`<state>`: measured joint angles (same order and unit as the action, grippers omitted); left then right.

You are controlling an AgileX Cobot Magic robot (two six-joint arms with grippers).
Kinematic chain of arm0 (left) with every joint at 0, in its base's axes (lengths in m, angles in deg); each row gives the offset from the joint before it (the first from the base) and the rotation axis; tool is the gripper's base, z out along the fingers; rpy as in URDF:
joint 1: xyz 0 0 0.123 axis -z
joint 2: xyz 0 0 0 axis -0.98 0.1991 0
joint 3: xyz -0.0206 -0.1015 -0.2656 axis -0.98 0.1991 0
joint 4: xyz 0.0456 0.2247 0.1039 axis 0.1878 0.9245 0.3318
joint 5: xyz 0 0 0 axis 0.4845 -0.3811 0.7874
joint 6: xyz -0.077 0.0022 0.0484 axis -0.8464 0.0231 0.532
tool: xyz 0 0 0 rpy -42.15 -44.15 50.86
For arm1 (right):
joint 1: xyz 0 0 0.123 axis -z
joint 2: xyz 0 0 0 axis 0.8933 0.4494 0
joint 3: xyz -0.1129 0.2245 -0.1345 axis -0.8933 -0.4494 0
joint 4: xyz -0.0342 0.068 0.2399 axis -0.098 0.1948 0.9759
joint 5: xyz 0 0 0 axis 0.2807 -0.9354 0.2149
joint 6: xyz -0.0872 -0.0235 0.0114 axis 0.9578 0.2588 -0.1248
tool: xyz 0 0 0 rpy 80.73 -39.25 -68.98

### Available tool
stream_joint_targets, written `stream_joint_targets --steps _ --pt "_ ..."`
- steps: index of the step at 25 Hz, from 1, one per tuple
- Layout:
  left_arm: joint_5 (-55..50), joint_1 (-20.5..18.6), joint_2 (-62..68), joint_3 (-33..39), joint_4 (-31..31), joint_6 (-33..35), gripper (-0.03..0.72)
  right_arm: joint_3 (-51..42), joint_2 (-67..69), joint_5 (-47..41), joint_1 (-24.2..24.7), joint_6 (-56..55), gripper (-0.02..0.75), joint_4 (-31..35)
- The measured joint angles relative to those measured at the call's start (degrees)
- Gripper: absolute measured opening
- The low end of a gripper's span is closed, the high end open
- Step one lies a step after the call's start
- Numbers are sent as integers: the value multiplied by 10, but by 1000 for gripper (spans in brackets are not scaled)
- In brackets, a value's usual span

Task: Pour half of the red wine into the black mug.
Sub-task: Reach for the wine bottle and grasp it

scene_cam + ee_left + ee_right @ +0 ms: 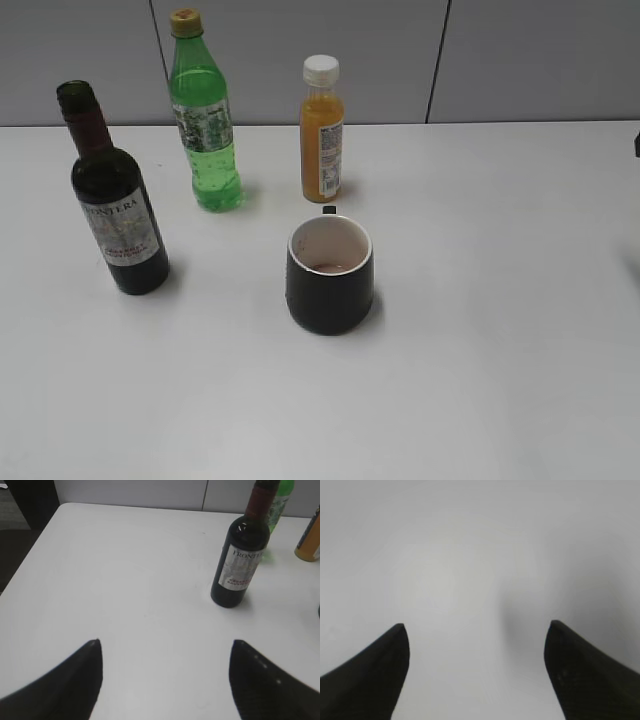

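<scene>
Dark-green wine btl (118, 218), maroon foil, uncapped, upright; both end effectors (165, 647) (476, 627) spread apart, empty.

I see the red wine (117, 205) upright at far left, uncapped. The black mug (330, 274) sits centre, nearer me, well apart from it.

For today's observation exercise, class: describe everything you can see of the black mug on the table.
The black mug is squat, matte black outside and white inside with a thin white rim, apparently ceramic. It stands upright on the white table, in front of the orange juice bottle. A hint of its handle shows at the far side. A reddish tint lies at its bottom. Nothing else touches it.
</scene>
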<state>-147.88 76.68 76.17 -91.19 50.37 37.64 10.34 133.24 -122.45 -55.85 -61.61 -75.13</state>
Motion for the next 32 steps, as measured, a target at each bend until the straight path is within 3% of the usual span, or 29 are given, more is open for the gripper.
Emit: stream_joint_targets --steps 6,13,22,32 --pt "0 0 0 0 0 0 589 91 -1 -218 0 29 598 21" --pt "0 0 0 0 0 0 589 82 -79 -258 -36 70 583 29" --pt "0 0 0 0 0 0 589 -103 -277 -249 -68 73 582 22" --pt "0 0 0 0 0 0 589 -343 -526 -160 -68 73 581 20"
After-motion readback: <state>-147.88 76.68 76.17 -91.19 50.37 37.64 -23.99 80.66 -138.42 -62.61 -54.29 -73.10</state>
